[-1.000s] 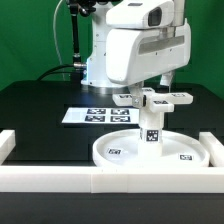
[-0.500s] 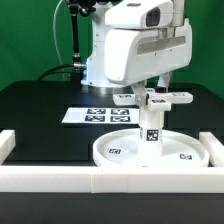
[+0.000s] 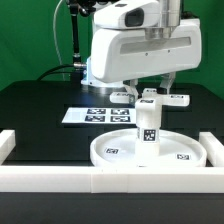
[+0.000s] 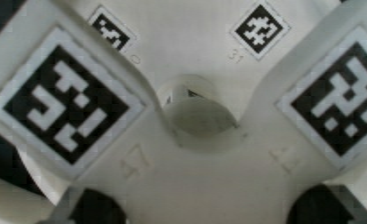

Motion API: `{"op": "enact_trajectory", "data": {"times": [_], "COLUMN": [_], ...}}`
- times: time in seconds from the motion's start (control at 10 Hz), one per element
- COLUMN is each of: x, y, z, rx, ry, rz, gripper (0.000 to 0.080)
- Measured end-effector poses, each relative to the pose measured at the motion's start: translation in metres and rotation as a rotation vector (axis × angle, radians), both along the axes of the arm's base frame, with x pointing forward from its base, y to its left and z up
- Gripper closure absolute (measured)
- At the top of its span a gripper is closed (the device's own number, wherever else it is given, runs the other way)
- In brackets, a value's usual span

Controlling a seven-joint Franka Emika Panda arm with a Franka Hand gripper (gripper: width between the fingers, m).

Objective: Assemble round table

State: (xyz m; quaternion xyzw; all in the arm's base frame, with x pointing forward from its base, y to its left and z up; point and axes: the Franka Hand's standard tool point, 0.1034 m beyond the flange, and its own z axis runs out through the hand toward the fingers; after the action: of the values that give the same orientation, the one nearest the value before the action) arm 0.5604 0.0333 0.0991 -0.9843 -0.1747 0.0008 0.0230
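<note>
The large rimmed round disc [image 3: 118,152] lies at the front of the table. The short cylindrical leg [image 3: 148,128] stands upright on its middle, tag facing the camera. The cross-shaped foot [image 3: 150,98] sits on top of the leg, its arms reaching to either side. My gripper [image 3: 148,88] hangs straight above and is shut on the foot. In the wrist view the foot [image 4: 198,160] fills the picture, with its centre hole [image 4: 201,115] and tagged arms. The dark fingertips [image 4: 91,206] stand at either side of it, the gripper [image 4: 215,206] closed over the white plastic.
The marker board [image 3: 92,115] lies behind the disc toward the exterior view's left. The long white border rail [image 3: 60,178] runs along the front, with raised ends at both sides. The arm's base [image 3: 100,70] stands at the back.
The hand has turned slightly. The leg and foot have stayed in nearly the same place.
</note>
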Motion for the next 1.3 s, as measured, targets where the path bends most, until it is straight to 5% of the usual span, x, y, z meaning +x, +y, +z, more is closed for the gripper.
{"op": "enact_trajectory", "data": {"times": [0.6, 1.3], "x": [0.0013, 0.0017], "y": [0.007, 0.0064], "z": [-0.0002, -0.0006], "rx": [0.036, 0.063], "ry": [-0.007, 0.027], "rz": [-0.778, -1.2], "gripper": [0.0357, 0.0357]}}
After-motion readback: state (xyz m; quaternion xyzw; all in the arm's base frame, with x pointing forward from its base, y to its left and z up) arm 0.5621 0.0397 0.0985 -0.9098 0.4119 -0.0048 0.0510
